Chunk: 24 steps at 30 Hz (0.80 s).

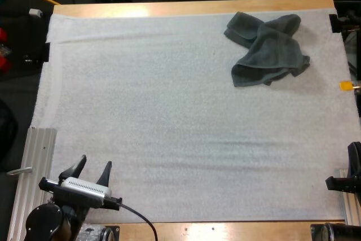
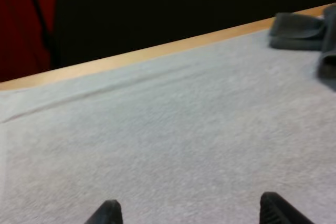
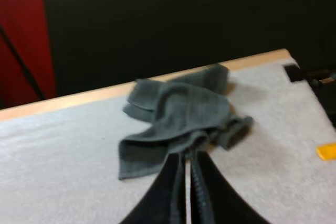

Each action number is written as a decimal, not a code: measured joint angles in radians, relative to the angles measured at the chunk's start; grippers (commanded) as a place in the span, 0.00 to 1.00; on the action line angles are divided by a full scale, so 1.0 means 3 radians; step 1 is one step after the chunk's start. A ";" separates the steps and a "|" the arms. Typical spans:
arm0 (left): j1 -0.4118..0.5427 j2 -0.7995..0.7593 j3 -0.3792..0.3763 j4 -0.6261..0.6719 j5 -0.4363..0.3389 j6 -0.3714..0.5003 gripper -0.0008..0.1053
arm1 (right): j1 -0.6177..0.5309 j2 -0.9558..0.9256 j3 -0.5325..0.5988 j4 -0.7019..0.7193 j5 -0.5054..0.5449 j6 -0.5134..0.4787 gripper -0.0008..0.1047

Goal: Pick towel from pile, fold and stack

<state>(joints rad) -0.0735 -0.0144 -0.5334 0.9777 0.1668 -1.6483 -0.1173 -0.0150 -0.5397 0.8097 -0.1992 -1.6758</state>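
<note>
here, the left pincer (image 1: 94, 165) sits over the near left corner of the white mat (image 1: 169, 117), its two black fingers standing well apart and holding nothing. the left wrist view agrees: both fingertips are wide of each other above bare mat. the right pincer (image 3: 189, 158) has its fingers pressed together along a thin seam, closed on nothing. they point toward the towel (image 1: 266, 49), which lies clear beyond their tips. in the high view the right arm sits at the near right edge of the mat, well apart from the towel. the towel is dark grey-green and lies crumpled in a loose heap on the far right part of the mat, close to the far edge of the wooden surface (image 1: 186, 8). one bunched fold reaches toward that far edge, and a flap is turned over on its nearer left side. neither pincer touches it. in the left wrist view the towel shows far off across the mat, by the surface's far edge.
</note>
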 measured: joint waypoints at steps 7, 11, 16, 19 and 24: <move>0.0000 0.0000 -0.0186 0.0000 0.0253 0.0000 0.59 | 0.0000 0.0000 0.0000 -0.0027 -0.0363 0.0005 0.46; -0.0042 0.0130 -0.0297 -0.0053 0.0447 0.0000 0.59 | 0.0000 0.0000 0.0000 -0.0062 -0.0547 0.0004 0.47; -0.0264 0.0456 -0.0388 -0.0129 0.0591 0.0000 0.59 | 0.0000 0.0006 -0.0049 -0.0096 -0.0643 0.0004 0.47; -0.0387 0.0647 -0.0453 -0.0136 0.0624 0.0002 0.59 | 0.0000 0.0118 -0.0182 -0.0096 -0.0705 0.0004 0.47; -0.0457 0.0977 -0.0575 -0.0136 0.0879 0.0004 0.59 | 0.0000 0.0542 -0.0432 -0.0107 -0.0844 0.0004 0.47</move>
<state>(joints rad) -0.2106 0.2786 -0.7060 0.9369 0.4304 -1.6471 -0.1173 0.1477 -0.6693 0.7775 -0.4524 -1.6745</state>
